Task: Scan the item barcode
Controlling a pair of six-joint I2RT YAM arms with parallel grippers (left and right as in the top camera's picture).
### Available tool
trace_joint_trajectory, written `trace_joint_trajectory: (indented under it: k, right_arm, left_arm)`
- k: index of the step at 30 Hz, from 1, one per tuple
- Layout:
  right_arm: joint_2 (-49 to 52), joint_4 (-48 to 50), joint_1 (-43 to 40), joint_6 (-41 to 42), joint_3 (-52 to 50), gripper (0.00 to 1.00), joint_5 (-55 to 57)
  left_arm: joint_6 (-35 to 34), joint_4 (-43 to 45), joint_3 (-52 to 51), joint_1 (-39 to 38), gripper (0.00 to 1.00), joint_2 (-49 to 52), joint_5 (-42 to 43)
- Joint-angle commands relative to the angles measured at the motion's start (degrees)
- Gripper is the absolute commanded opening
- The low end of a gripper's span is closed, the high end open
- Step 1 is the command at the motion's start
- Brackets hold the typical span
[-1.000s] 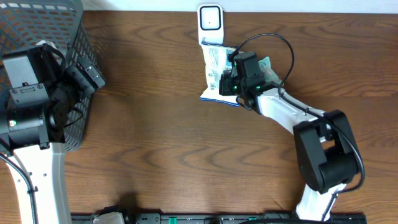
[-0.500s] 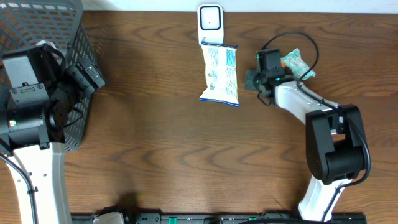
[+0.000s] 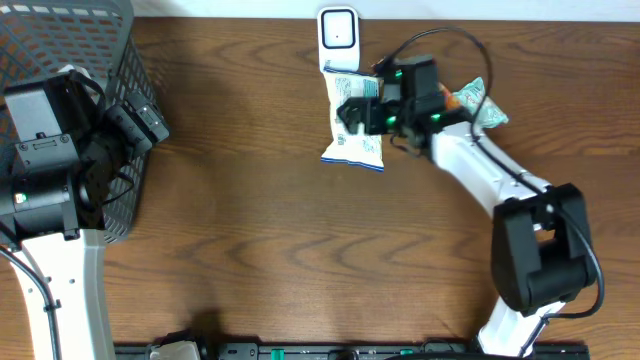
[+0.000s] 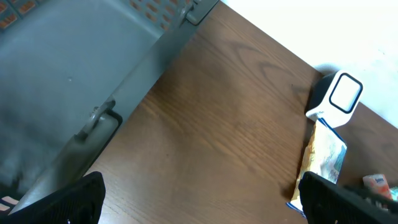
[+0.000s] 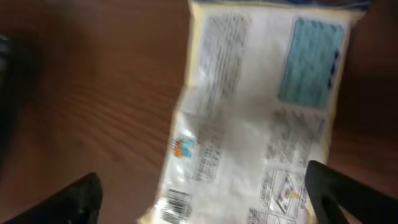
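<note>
**Tool state.** The right gripper (image 3: 358, 113) hangs directly over the snack bag (image 3: 352, 125). Its jaws are spread wide and hold nothing. In the wrist view the 2 fingers (image 5: 74, 199) sit at either side, with the bag lying flat on the table (image 3: 250, 230) between and below them. The left gripper (image 4: 202, 202) is also fully spread and empty, beside the basket (image 3: 120, 50) and well apart from the work.

**Item position.** The bag lies under the right gripper. Its far end is touching or just beside the scanner (image 3: 339, 35). A 2nd packet (image 3: 478, 103) lies behind the gripper, near the arm.

**Orientation.** The long axis runs from the scanner straight back past the gripper, slightly tilted, and the jaws would close across the short width. The printed back faces up. What appears to be the barcode (image 5: 177, 202) sits at the end away from the scanner, by the left-hand finger, though it is blurred.

**Risks.**
1. The thin, flat film gives the fingers little edge, so they may skid or crumple it.
2. A grip near the barcode end would cover the code.
3. The code faces up and away from the scanner window, so a lift without turning would not present it.
</note>
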Motion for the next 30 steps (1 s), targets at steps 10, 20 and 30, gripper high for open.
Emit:
trace_joint_trajectory:
  k: [10,20,30]
  right_arm:
    - [-0.37,1.88,18.12,-0.50,0.63,0.99,49.13]
    - [5.62,13.46,18.73,-12.46,2.58,0.99,49.18]
    - [9.05,-13.92,12.00,-10.27,26.69,0.98,34.93]
  left_arm:
    - [0.74,-0.13,0.09,0.26,0.98,0.00,-0.55]
    - [0.74,-0.13,0.09,0.26,0.98,0.00,-0.55]
    - [0.74,-0.13,0.09,0.26,0.98,0.00,-0.55]
